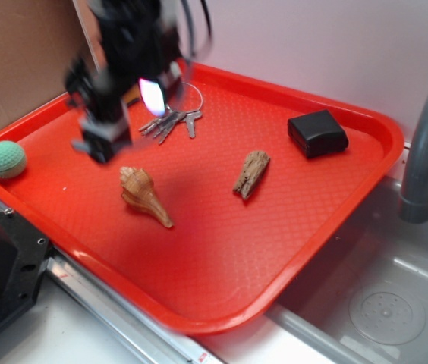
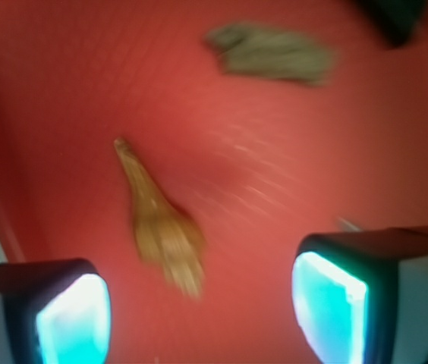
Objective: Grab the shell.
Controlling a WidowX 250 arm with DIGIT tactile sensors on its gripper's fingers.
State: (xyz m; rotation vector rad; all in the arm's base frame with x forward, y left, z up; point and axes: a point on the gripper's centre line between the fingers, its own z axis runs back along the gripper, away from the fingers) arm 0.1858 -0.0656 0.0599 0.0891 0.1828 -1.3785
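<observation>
Not yet grabbed: shell (image 1: 144,196) lying loose on the red tray (image 1: 221,280), tail pointing away from the wide-open, empty claw (image 2: 199,303) above its knobby head, with descent and closing left to do.

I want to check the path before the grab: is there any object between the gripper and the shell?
Nothing visible does. The open gripper is above the tray, and the shell lies on bare tray just ahead of the fingers. The wood piece and keys lie off to the sides.
</observation>
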